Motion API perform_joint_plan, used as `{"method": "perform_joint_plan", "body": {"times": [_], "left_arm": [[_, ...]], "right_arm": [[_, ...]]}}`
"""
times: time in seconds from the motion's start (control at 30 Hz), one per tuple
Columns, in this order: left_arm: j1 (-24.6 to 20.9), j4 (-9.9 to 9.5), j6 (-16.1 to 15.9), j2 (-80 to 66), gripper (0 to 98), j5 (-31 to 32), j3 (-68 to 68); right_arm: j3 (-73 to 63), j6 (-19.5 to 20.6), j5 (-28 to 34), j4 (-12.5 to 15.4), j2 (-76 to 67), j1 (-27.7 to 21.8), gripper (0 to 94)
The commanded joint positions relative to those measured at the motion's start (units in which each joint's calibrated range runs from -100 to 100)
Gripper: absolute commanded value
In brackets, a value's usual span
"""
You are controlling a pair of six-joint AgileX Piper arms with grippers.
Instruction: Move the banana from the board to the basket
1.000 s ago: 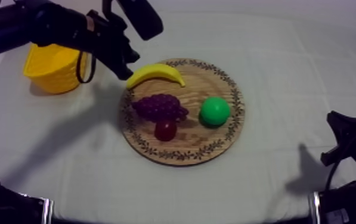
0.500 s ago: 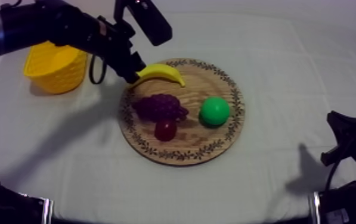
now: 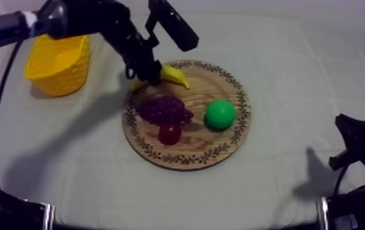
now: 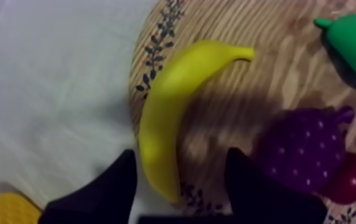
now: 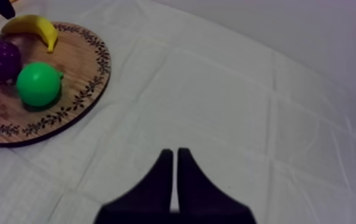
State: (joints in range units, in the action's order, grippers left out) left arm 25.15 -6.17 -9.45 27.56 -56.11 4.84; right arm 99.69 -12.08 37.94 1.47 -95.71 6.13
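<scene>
Grey-white cloth covers the tabletop (image 3: 294, 61), and the work sits toward the upper left of the top view. On the left gripper (image 4: 180, 159) the 2 fingers are spread apart with nothing clamped. They straddle 1 end of the banana (image 4: 168, 107), which lies on the wooden board (image 4: 257, 77) along its patterned rim. The outer finger stands on the cloth side. The inner 1 is over the board, near the bunch of grapes (image 4: 305, 149), with the small red fruit (image 4: 350, 179) just past them and the pear (image 4: 353, 39) farther off.

The step in hand looks like the grasp itself. A smooth, curved toy pinched at its tip would probably swing, so the fingers would do better moved along toward the thicker middle before closing across the narrow width. The inner finger should stay off the grapes. After that, a straight lift clear of the rim makes sense, then a carry to the yellow basket (image 3: 59, 70) at the upper left, which stands apart from the board.

The right gripper (image 5: 175, 156) has its fingers pressed together on nothing, over cloth well away from the fruit, and can stay put.
</scene>
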Motion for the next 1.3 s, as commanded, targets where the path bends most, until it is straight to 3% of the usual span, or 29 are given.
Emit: {"method": "perform_joint_plan", "body": {"times": [0.0, 0.53, 0.77, 0.9, 1.03, 1.27], "left_arm": [[0.0, -0.29, 0.6, 3.5, 55.3, -1.9, -3.7], [-1.2, -2.50, 2.6, 15.0, 53.6, -12.5, -19.4], [-1.5, -2.75, 3.4, 17.3, 52.0, -17.3, -20.3], [-1.3, -2.97, 3.9, 18.0, 49.1, -17.0, -18.4], [-0.8, -3.56, 4.5, 18.2, 42.7, -15.9, -17.6], [0.7, -5.74, 7.1, 17.7, 22.4, -13.9, -17.1]], "right_arm": [[0.0, 0.0, 0.0, 0.0, 0.0, 0.0, 0.5], [0.0, 0.0, 0.0, 0.0, 0.0, 0.0, 0.5], [0.0, 0.0, 0.0, 0.0, 0.0, 0.0, 0.5], [0.0, 0.0, 0.0, 0.0, 0.0, 0.0, 0.5], [0.0, 0.0, 0.0, 0.0, 0.0, 0.0, 0.5], [0.0, 0.0, 0.0, 0.0, 0.0, 0.0, 0.5]]}}
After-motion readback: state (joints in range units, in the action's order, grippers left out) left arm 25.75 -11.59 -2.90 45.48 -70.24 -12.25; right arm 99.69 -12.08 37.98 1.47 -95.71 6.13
